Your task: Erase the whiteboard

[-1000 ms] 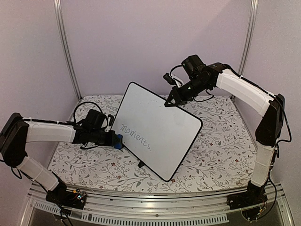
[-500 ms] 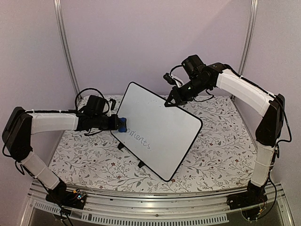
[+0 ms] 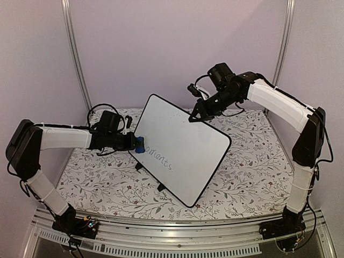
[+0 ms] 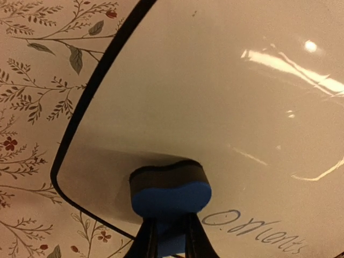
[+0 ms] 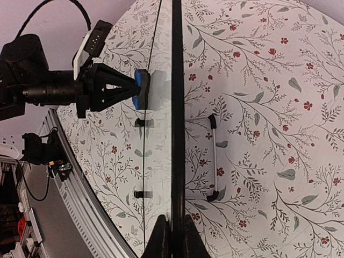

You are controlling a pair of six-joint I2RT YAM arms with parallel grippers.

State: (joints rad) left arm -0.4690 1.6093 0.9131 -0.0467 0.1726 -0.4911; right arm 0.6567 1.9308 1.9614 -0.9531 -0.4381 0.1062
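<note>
The whiteboard (image 3: 180, 142) stands tilted on its black feet in the middle of the table, with grey handwriting (image 3: 161, 157) near its lower left. My left gripper (image 3: 131, 143) is shut on a blue eraser (image 3: 139, 144) and presses it against the board's left edge. In the left wrist view the eraser (image 4: 170, 189) touches the board (image 4: 215, 97) just left of the writing (image 4: 252, 228). My right gripper (image 3: 195, 115) is shut on the board's top edge. The right wrist view shows the frame (image 5: 178, 107) edge-on between the fingers, and the eraser (image 5: 142, 90).
The floral tablecloth (image 3: 247, 166) covers the table. A wire stand leg (image 5: 215, 156) sits behind the board. The metal rail (image 3: 177, 223) runs along the near edge, and purple walls close off the back and sides.
My left gripper has carried the eraser up and to the right along the board's left side, wiping away the first letter of the writing. The right arm has not moved.
</note>
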